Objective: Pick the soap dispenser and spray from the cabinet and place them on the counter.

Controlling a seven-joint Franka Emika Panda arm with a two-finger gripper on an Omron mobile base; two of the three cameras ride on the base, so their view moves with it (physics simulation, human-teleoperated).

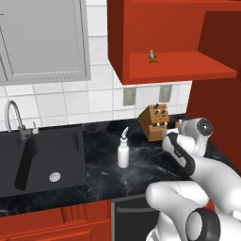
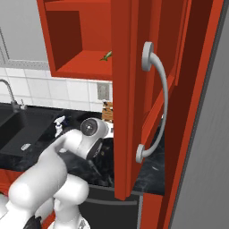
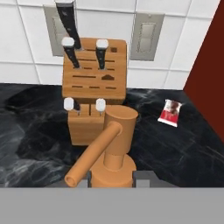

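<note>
Observation: in the hand view, the gripper (image 3: 113,177) stands narrowly parted, its dark tips either side of the tan-orange pump top of the soap dispenser (image 3: 111,151). It appears to be gripping the bottle, though the dark body is hidden below the pump.

Position: the dispenser hangs low over the counter (image 3: 39,140), with the knife block (image 3: 93,83) at twelve o'clock just beyond it and a small red-and-white packet (image 3: 170,113) at about two o'clock. Whether the base touches the worktop cannot be told.

The spray (image 1: 123,149) stands upright on the counter in the left base view, at nine o'clock from the gripper, between the sink (image 1: 42,160) and the knife block. The cabinet (image 1: 174,42) is open above; a small green item (image 1: 152,56) sits on its shelf.

Risks:
- Release before the base is seated would likely tip the squat bottle.
- Forward drift would knock it against the knife block.
- The spout, pointing toward seven o'clock, may snag a finger on withdrawal.
- The open cabinet door (image 2: 129,89) stands close beside the arm in the right base view; a careless lift risks contact.
</note>
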